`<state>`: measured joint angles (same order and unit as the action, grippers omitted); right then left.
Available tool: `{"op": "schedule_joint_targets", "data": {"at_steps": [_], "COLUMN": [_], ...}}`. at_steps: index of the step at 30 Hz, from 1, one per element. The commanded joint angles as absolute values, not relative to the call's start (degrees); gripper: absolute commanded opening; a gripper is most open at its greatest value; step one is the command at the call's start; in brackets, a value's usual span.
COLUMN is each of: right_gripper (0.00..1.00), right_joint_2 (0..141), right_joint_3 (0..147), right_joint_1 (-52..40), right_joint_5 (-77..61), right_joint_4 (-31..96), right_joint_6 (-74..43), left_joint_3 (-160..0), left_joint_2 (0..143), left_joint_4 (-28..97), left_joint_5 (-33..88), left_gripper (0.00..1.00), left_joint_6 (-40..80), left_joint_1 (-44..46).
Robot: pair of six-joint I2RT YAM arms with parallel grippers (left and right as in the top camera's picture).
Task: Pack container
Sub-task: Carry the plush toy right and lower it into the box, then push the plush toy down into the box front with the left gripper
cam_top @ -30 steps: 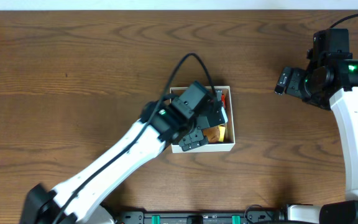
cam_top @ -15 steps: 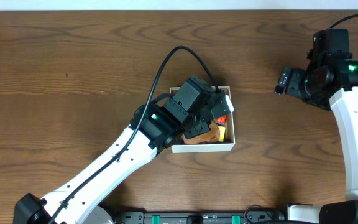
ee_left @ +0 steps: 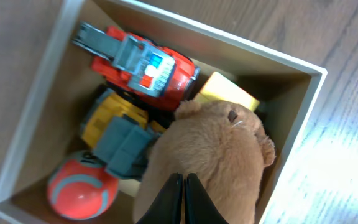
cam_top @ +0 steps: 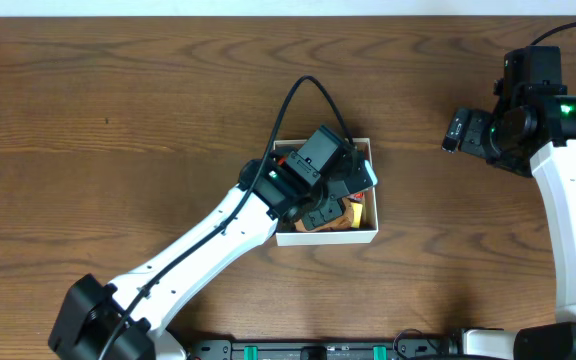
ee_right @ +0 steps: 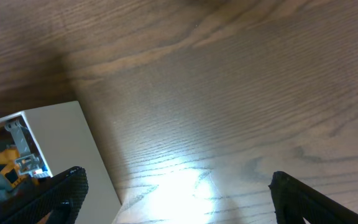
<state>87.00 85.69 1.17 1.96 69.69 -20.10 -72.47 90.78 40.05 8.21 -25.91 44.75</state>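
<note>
Overhead view: the container (cam_top: pixel 328 238), a shallow square box with white walls, lies near the middle of the wooden table (cam_top: pixel 118 120); the left arm (cam_top: pixel 208 240) reaches in from the lower left, and its wrist covers most of the box from above.

Left wrist view: the left gripper (ee_left: pixel 184 186) hangs directly over the container's inside, its two dark fingers pressed together with no gap and nothing visible between them; the tips point down at a brown plush toy (ee_left: pixel 216 149) that fills the corner of the box nearest the camera; whether they touch its fur cannot be told. Beside the plush lie a red toy truck (ee_left: pixel 145 62) against the far wall, a yellow and grey-blue vehicle (ee_left: pixel 114 134) just below it, a red-orange ball (ee_left: pixel 82 190) in the near left corner, and a yellow block (ee_left: pixel 229 93) partly hidden behind the plush; all sit within the tan inside of the box.

Right wrist view: the right gripper (ee_right: pixel 176 190) has its fingers spread wide over bare wood, holding nothing; the container's white wall shows only at the left edge, so the box lies well apart from this gripper, off to its side.
</note>
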Motion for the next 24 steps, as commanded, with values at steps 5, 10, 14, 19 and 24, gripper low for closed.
{"op": "schedule_joint_targets", "data": {"at_steps": [5, 10, 14, 19, 24], "right_gripper": [0.96, 0.97, 0.97, 0.96, 0.96], "right_joint_2": [86.4, 86.4, 86.4, 86.4, 86.4], "right_joint_3": [85.6, 85.6, 85.6, 85.6, 85.6], "right_joint_1": [1.5, 1.5, 1.5, 1.5, 1.5], "right_joint_5": [2.6, 2.6, 2.6, 2.6, 2.6], "right_joint_4": [69.6, 69.6, 69.6, 69.6, 69.6], "right_joint_6": [-19.2, -19.2, -19.2, -19.2, -19.2], "left_joint_3": [-73.0, -72.2, -71.1, -70.2, -69.1], "left_joint_2": [93.3, 95.3, 97.3, 100.7, 104.1], "left_joint_4": [42.4, 43.9, 43.9, 43.9, 43.9], "left_joint_5": [10.2, 14.3, 17.6, 17.6, 17.6], "left_gripper": [0.06, 0.06, 0.06, 0.06, 0.06], "left_joint_6": [-22.1, -21.9, -21.7, -20.2, -20.2], "left_joint_1": [44.9, 44.9, 44.9, 44.9, 44.9]}}
